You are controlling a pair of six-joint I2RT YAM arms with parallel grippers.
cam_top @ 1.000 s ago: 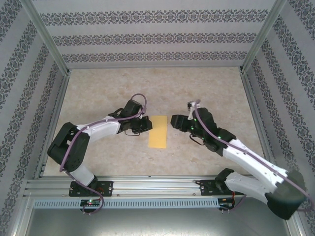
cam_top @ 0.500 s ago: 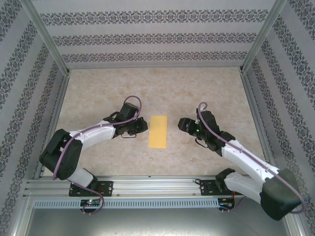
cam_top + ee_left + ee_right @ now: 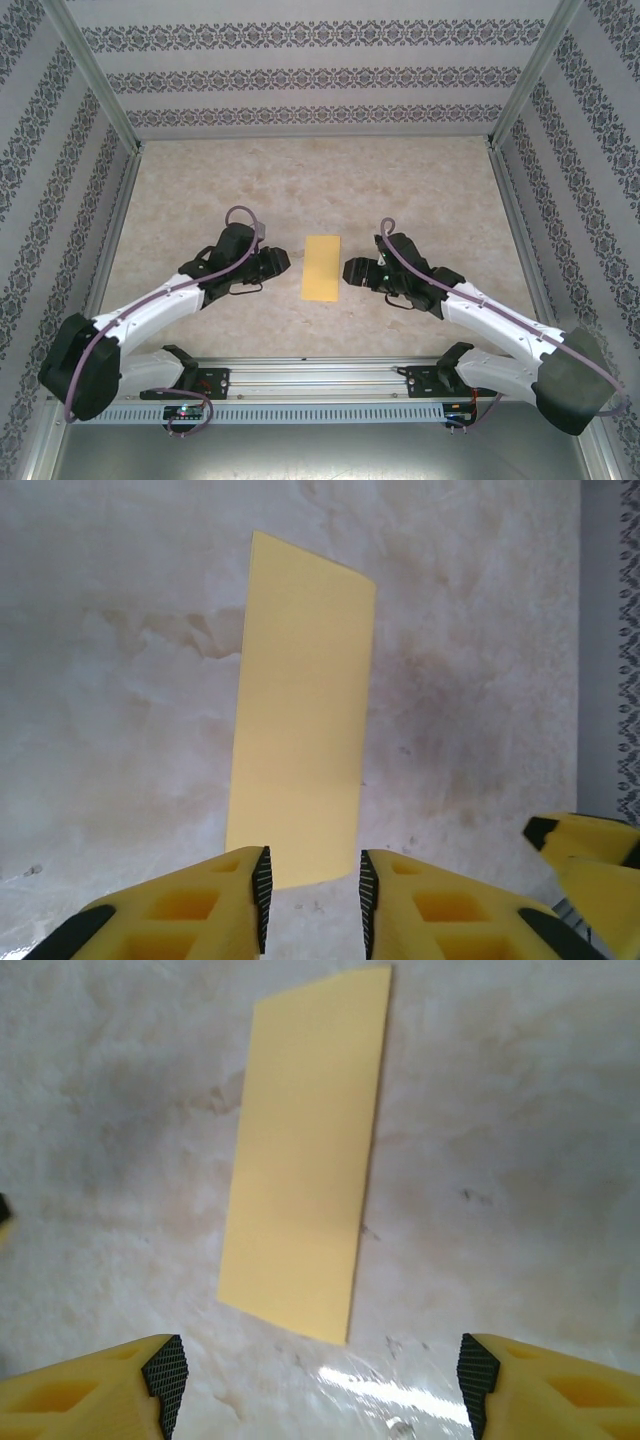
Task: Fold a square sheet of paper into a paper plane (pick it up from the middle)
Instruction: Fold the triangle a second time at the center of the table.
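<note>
While the left gripper point(image 3: 277, 262) faces the yellow sheet point(image 3: 321, 267) barely parted, the right gripper point(image 3: 351, 270) opposite gapes wide. Both hold nothing.

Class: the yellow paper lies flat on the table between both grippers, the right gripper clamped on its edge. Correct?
No. The right gripper is not clamped on the yellow paper: the right wrist view shows its jaws wide open, short of the edge. The rest holds.
</note>
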